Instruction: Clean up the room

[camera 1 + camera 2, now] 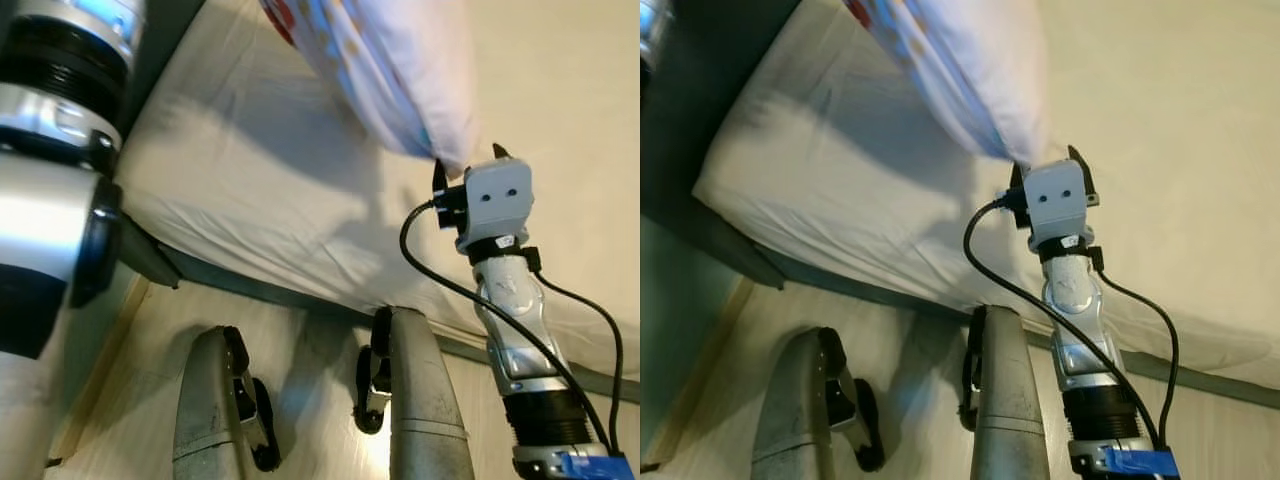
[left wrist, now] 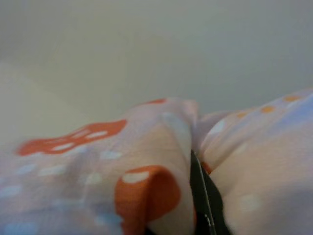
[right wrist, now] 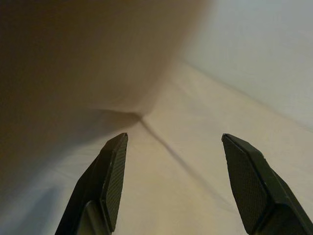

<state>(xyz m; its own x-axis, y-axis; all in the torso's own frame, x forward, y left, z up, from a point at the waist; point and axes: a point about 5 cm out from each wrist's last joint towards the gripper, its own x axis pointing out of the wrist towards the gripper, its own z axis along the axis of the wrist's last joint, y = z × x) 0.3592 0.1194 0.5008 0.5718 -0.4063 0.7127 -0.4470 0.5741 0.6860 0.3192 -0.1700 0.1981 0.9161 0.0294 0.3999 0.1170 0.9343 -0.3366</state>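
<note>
**Pillow going onto the bed**

The right hand (image 3: pixel 171 183) is hovering, fingers spread and empty, over the white-sheeted bed (image 1: pixel 250 190), likely to steady the soft white orange-spotted pillow (image 1: pixel 400 70), which the left hand (image 2: pixel 203 196) is pinching shut, dangling above the mattress

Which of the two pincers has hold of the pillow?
The left pincer: patterned pillow fabric is bunched around its finger. The right pincer is open over the bed sheet.
</note>
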